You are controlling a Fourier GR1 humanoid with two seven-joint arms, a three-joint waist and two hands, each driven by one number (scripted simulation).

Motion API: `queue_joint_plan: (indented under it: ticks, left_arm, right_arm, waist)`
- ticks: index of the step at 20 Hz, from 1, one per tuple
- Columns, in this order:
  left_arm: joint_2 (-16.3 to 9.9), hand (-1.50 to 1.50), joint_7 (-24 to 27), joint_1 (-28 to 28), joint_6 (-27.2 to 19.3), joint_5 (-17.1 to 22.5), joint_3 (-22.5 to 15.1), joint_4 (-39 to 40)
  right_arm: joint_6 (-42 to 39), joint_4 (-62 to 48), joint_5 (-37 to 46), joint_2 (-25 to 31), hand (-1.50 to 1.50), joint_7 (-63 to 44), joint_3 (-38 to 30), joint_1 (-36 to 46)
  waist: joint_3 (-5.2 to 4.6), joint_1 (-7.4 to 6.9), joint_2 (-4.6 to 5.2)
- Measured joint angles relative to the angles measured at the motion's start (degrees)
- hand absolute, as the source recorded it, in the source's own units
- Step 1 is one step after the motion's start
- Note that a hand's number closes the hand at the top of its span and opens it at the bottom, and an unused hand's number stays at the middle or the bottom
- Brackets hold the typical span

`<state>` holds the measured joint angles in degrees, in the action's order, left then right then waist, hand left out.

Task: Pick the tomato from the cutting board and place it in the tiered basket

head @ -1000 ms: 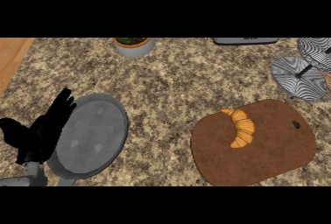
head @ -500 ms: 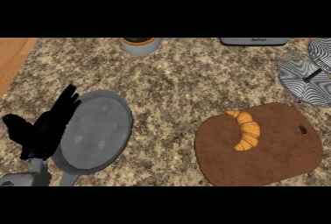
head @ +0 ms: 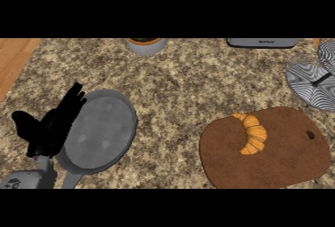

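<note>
A brown cutting board (head: 274, 164) lies at the lower right of the counter. On its upper left part rests an orange croissant (head: 252, 135); no tomato shows on the board. The tiered basket (head: 315, 80), striped black and white, stands at the right edge, partly cut off. My left hand (head: 53, 122) shows at the left, open with fingers straight and pointing up, beside the rim of a grey pan. It touches nothing on the board. My right hand is out of view.
A grey frying pan (head: 99, 131) sits at the left, handle toward the lower edge. A pot with an orange rim (head: 146, 44) stands at the top centre. A grey appliance (head: 262, 42) sits at the top right. Wooden floor (head: 14, 57) shows past the counter's left edge.
The whole view has shifted: the board and basket sit slightly further right and lower in the picture, the pan further right and slightly higher. My left hand stays open beside the pan.
</note>
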<state>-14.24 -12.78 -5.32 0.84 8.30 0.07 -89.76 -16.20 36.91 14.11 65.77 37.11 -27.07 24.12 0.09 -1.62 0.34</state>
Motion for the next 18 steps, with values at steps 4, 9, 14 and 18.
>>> queue_joint_plan:
  ticks: [4,9,14,18]
  left_arm:
    - [-0.74,0.0,0.33,0.76,1.5,0.72,1.26,0.31]
    - [-0.6,0.0,0.24,0.67,1.8,0.32,1.93,0.48]
    - [0.55,0.0,1.31,0.93,1.73,-0.73,1.73,0.71]
    - [1.27,0.0,-0.49,0.36,1.09,-1.27,1.62,-0.51]
  right_arm:
    - [1.07,0.66,1.88,-2.91,1.5,-5.55,3.57,6.54]
    - [2.53,0.71,4.29,-6.87,1.5,-11.41,7.22,13.43]
    - [4.27,-1.13,7.17,-9.89,1.5,-14.8,9.82,17.0]
    - [4.42,-3.83,8.82,-10.93,1.5,-16.11,10.77,19.69]
  waist:
    - [-0.08,0.07,-0.08]
    - [-0.09,0.36,-0.12]
    - [-0.09,0.49,-0.11]
    - [-0.08,0.6,-0.11]
